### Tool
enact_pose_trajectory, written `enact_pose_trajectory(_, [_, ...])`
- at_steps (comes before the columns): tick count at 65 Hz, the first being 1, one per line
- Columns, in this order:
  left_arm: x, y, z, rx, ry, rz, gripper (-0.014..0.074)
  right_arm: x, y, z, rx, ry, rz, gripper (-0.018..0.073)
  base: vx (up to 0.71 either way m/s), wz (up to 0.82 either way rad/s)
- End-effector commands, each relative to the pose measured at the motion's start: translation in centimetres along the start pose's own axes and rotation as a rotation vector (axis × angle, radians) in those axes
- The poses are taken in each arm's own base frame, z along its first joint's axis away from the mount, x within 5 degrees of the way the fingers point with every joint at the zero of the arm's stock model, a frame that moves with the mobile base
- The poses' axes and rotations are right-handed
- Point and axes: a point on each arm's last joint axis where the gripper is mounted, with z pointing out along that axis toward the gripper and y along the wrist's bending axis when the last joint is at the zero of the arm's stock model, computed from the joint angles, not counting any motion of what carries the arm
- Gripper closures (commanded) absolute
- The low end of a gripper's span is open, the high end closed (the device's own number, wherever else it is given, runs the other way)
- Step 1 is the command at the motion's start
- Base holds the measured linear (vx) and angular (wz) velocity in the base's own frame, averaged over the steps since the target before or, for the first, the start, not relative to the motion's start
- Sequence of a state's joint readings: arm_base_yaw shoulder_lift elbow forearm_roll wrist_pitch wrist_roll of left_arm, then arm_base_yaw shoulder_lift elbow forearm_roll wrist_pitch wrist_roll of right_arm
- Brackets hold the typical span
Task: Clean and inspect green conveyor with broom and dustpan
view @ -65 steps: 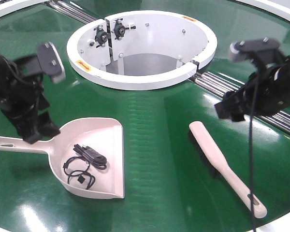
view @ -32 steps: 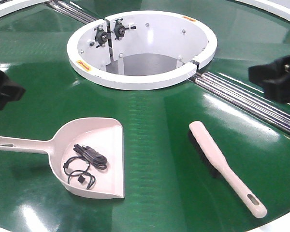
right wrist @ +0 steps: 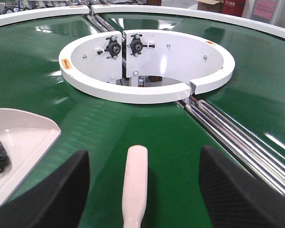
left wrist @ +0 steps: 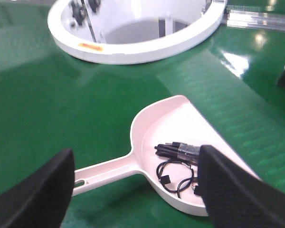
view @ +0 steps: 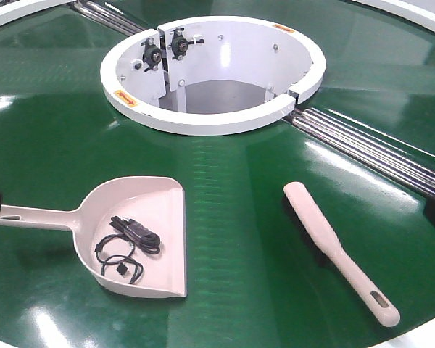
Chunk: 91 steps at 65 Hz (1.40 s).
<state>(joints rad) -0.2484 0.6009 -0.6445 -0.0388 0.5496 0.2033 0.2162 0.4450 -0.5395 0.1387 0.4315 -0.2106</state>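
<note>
Where the green conveyor (view: 232,181) fills the front view, the dustpan (view: 141,235) lies flat on the belt at lower left, its handle pointing left and its flat edge facing right. A coiled black cable (view: 127,246) rests inside the pan. The broom (view: 333,246) lies on the belt to the right, well apart from the dustpan, with its slotted handle end toward the near rim. Behind both sits the white ring housing (view: 210,119), with silver rollers (view: 370,148) running off to its right. The left hand (left wrist: 133,190) hangs above the dustpan handle, fingers (left wrist: 33,194) spread wide and touching nothing. The right hand (right wrist: 142,190) hangs to the right of the broom (likewise wide, empty).
</note>
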Motion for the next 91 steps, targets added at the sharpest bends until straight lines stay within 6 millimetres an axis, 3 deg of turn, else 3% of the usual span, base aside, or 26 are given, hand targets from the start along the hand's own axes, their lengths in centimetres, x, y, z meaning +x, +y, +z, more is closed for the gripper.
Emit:
enact_pose_trajectory(1, [1.8, -0.4, -1.2, -0.025, -0.193, -0.050, 0.0084, 0.3, 0.0, -1.1, 0.024, -0.114, -0.008, 0.0088, 0.00, 0.00])
enact_pose_trajectory(6, [4.4, -0.8, -1.4, -0.028, -0.225, -0.079, 0.0084, 2.0, 0.1, -1.5, 0.024, -0.114, -0.008, 0.0088, 0.00, 0.00])
enact_pose_trajectory(16, [7.1, -1.2, -1.4, -0.053, -0.365, -0.087, 0.0084, 4.9, 0.3, -0.8, 0.030, -0.103, 0.007, 0.0088, 0.00, 0.00])
enact_pose_trajectory(23, [7.4, -1.2, -1.3, -0.058, -0.390, -0.087, 0.0084, 5.8, 0.2, -0.3, 0.040, -0.119, 0.009, 0.0088, 0.00, 0.00])
enact_pose_trajectory(34, [7.4, -1.2, -1.3, -0.058, -0.389, -0.087, 0.0113, 5.1, 0.1, -0.4, 0.060, -0.209, 0.007, 0.0116, 0.00, 0.00])
enact_pose_trajectory(39, [7.4, -1.2, -1.3, -0.057, -0.388, -0.087, 0.0156, 4.7, 0.0, -0.5, 0.070, -0.252, 0.006, 0.0176, 0.00, 0.00])
enact_pose_trajectory(44, [7.5, -1.2, -1.2, -0.056, -0.380, -0.087, 0.0234, 4.7, 0.0, -0.5, 0.072, -0.263, 0.004, 0.0296, 0.00, 0.00])
enact_pose_trajectory(52, [7.6, -1.2, -1.2, -0.054, -0.364, -0.086, 0.0491, 4.7, 0.0, -0.5, 0.073, -0.260, -0.001, 0.0575, 0.00, 0.00])
enact_pose_trajectory(56, [7.6, -1.2, -1.2, -0.053, -0.364, -0.086, 0.0607, 4.6, 0.0, -0.5, 0.073, -0.264, 0.002, 0.0571, 0.00, 0.00])
enact_pose_trajectory(91, [7.4, -1.2, -1.2, -0.058, -0.386, -0.085, 0.0604, 4.7, 0.0, -0.5, 0.072, -0.261, 0.004, 0.0568, 0.00, 0.00])
